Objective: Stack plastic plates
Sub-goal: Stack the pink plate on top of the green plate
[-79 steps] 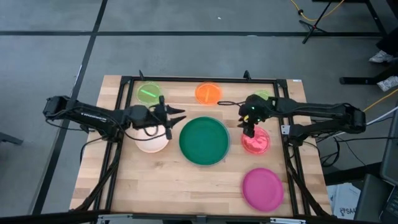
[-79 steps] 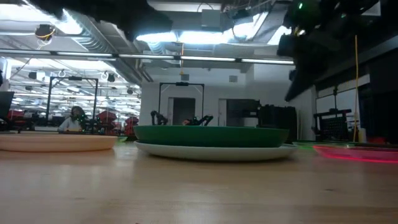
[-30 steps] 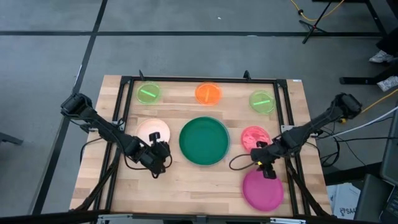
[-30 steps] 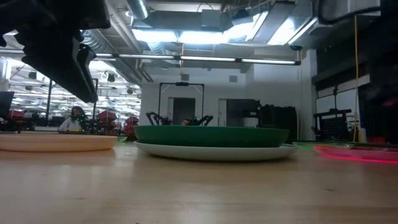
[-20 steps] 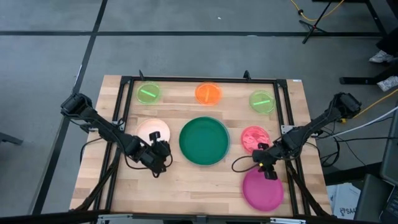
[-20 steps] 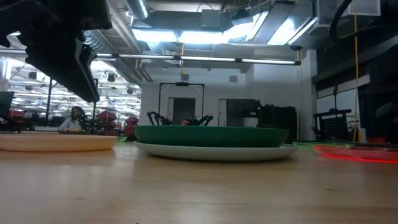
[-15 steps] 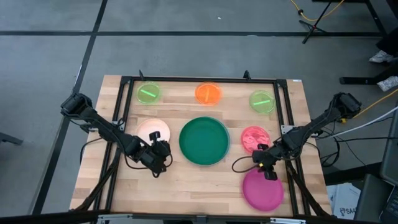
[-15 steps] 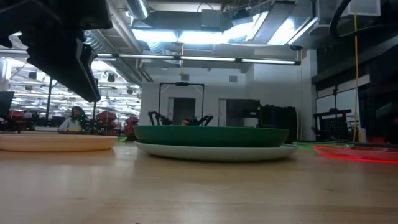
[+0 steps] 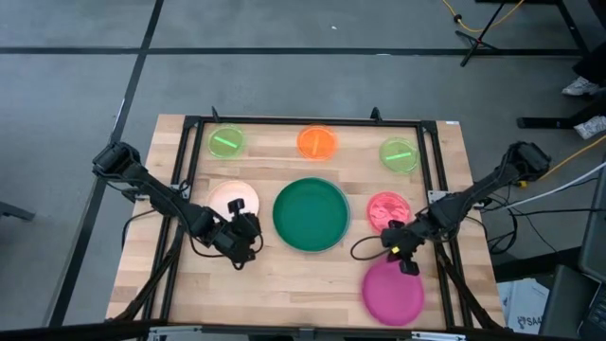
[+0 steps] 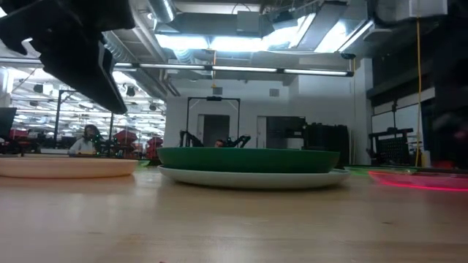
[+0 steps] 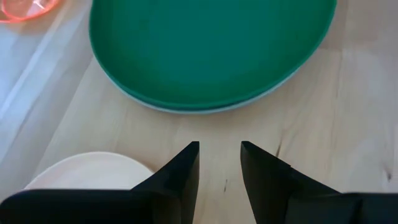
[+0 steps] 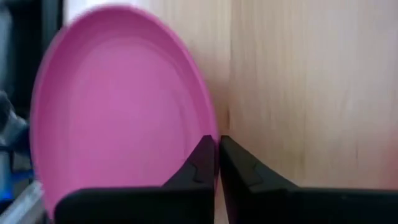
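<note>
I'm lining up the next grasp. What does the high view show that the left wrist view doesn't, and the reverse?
Only the high view shows the right gripper shut on the magenta plate, plus the red plate and two lime plates. Only the left wrist view shows the left gripper open. Both show the dark green plate, the rim of a light blue plate under it, the pale pink plate and the orange plate.

Hidden and cropped plates
Large light blue plastic plate (image 11: 261, 98) shows only a rim under the dark green plate (image 9: 311, 213)
</note>
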Controlling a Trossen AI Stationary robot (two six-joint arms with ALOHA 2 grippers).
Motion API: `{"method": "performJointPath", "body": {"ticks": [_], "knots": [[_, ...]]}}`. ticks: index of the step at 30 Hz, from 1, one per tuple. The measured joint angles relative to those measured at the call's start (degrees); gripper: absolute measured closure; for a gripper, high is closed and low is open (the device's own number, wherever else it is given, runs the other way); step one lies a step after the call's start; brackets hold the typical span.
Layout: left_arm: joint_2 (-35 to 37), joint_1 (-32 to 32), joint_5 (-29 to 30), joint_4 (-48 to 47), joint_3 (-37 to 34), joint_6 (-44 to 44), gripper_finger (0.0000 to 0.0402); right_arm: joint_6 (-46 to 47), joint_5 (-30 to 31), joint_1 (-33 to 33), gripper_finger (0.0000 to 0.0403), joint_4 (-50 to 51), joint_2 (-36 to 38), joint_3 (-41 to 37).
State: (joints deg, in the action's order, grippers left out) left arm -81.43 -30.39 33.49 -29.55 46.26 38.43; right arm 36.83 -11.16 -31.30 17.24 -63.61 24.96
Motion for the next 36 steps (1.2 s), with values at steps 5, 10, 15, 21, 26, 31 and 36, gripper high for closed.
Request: {"method": "performJointPath", "body": {"ticks": [5,10,15,21,26,31,36], "knots": [[0.0,0.01,0.21,0.65,0.0,-0.01,0.029,-6.07,-1.07,4.11,0.0401,-0.38,0.37,3.43],[0.0,0.0,0.46,0.69,0.0,0.02,0.029,-11.77,-1.03,9.33,0.0401,-0.52,0.37,7.06],[0.0,0.0,0.5,0.83,0.0,0.07,0.029,-12.99,-1.73,15.07,0.0401,-0.53,0.37,9.41],[0.0,0.01,0.93,2.01,0.0,0.07,0.029,-11.52,-1.94,22.25,0.0401,-0.95,0.37,9.89],[0.0,0.02,1.04,2.31,0.0,0.05,0.029,-11.85,-1.86,28.34,0.0401,-2.46,0.37,9.89],[0.0,0.01,1.88,2.31,0.0,0.07,0.029,-12.04,-1.95,33.88,0.0401,-7.06,0.31,9.89],[0.0,0.0,1.91,2.32,0.0,0.09,0.029,-13.16,-2.02,38.34,0.0401,-11.99,-1.9,9.96]]}}
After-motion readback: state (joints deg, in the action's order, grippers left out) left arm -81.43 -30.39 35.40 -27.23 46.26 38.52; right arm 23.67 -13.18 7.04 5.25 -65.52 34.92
